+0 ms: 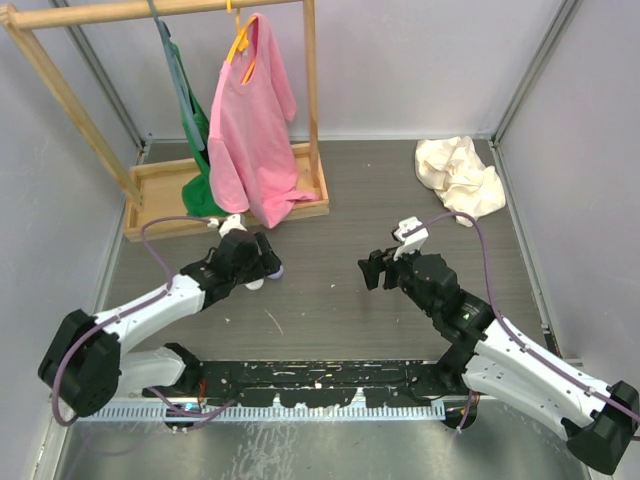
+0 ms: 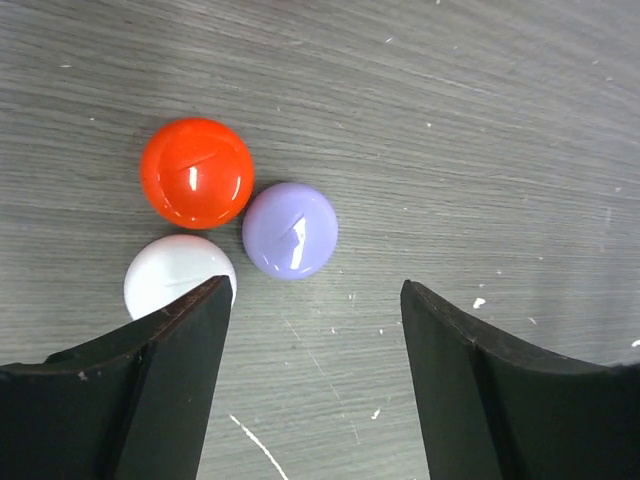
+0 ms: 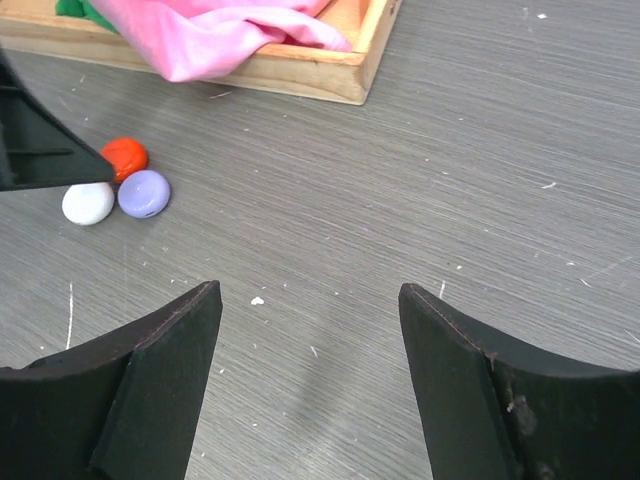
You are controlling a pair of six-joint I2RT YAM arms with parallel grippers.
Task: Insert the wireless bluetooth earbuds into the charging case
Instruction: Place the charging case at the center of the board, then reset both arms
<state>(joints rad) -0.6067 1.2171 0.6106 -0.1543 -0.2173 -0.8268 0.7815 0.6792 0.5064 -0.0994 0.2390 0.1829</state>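
Observation:
Three round glossy cases lie touching on the grey table: a red case, a lilac case and a white case. All look closed. They also show small in the right wrist view, the red, the lilac and the white. No earbuds are in view. My left gripper is open and empty just above the cases, and its left finger covers the white case's edge. In the top view the left gripper hides most of them. My right gripper is open and empty, off to their right.
A wooden clothes rack with a tray base stands at the back left, holding a pink shirt and a green garment. A crumpled cream cloth lies at the back right. White specks dot the table.

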